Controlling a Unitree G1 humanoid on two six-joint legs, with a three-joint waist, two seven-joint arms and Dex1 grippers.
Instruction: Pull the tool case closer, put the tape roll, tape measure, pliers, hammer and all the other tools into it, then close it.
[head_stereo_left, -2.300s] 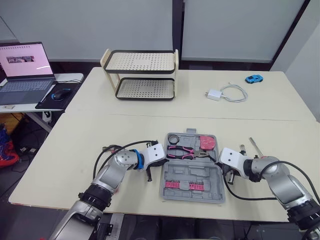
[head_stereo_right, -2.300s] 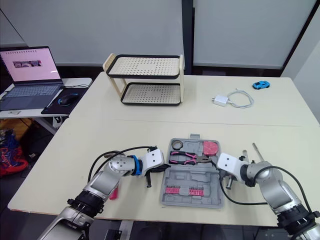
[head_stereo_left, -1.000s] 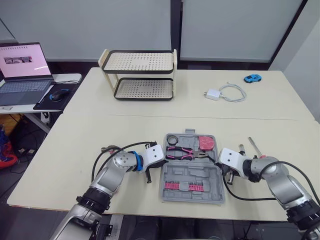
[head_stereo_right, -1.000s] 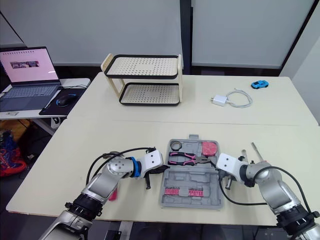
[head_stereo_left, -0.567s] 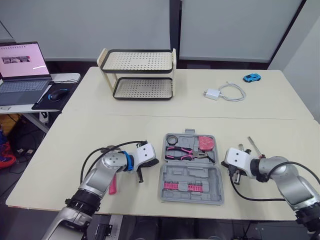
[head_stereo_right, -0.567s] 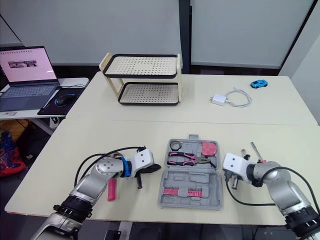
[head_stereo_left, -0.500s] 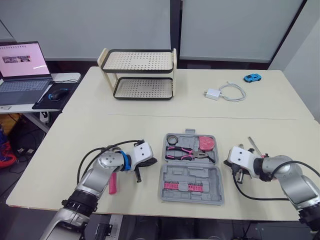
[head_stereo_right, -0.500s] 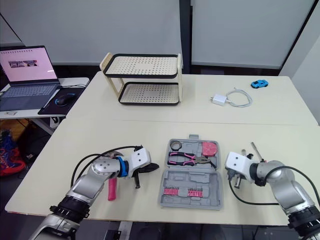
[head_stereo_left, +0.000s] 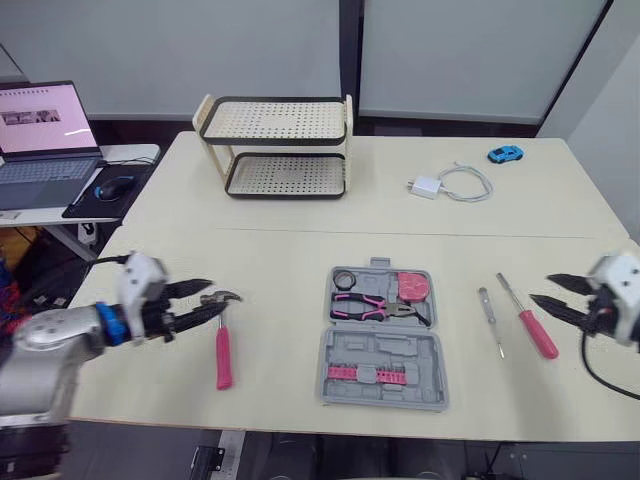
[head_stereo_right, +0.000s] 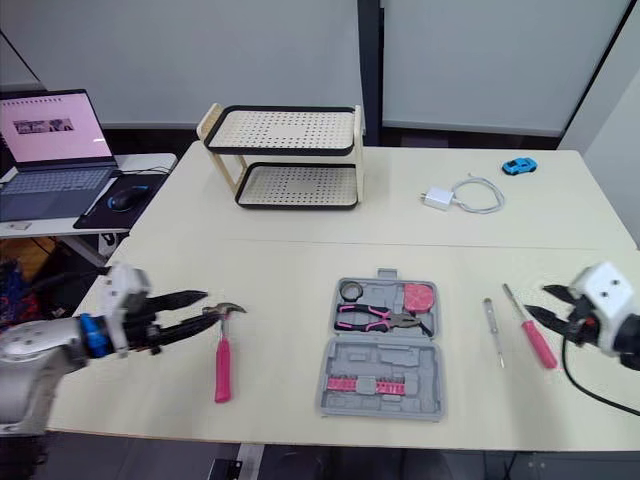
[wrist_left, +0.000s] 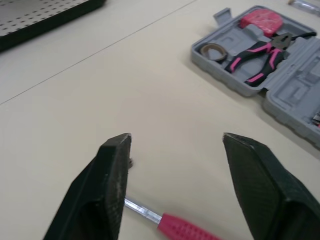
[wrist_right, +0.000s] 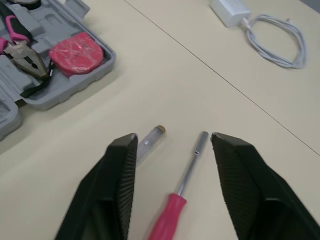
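Both are about half open and empty: left gripper (head_stereo_left: 207, 296) at the hammer (head_stereo_left: 223, 355) head, right gripper (head_stereo_left: 541, 288) near the red screwdriver (head_stereo_left: 537, 332). Head-end grasping is risking handle swing.

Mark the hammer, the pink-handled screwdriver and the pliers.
hammer (head_stereo_left: 223, 350): left eye view, on the pink handle.
pink-handled screwdriver (head_stereo_left: 532, 325): left eye view, on the handle, near the shaft.
pliers (head_stereo_left: 377, 305): left eye view, on the handles near the pivot.
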